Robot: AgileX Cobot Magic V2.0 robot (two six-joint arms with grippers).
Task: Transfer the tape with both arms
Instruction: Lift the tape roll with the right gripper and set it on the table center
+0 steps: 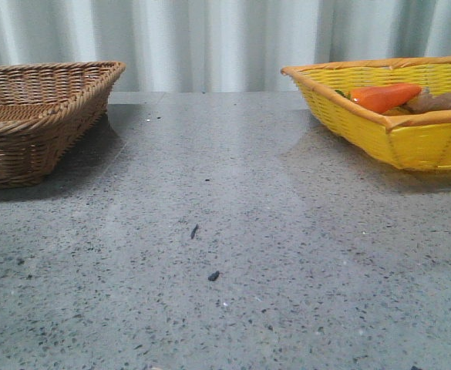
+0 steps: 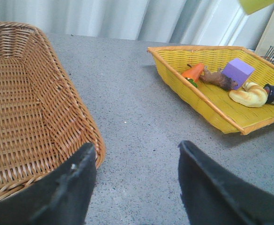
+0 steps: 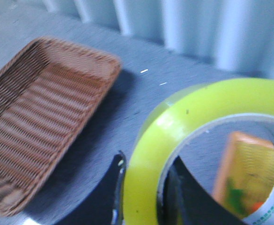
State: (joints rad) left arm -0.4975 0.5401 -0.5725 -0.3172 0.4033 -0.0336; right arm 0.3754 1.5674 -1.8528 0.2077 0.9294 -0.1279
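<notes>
Between right end effector (image 3: 144,197) fingers: tape (image 3: 174,140)

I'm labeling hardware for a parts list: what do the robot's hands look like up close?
The left hand has two broad matte black fingers, flat and tapering, with no visible markings or cables. The right hand shows black fingers too, though blurred.

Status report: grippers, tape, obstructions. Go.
Left gripper open, empty, by the brown basket. Right gripper shut on the tape, lifted. Table between the baskets shows no obstruction.
</notes>
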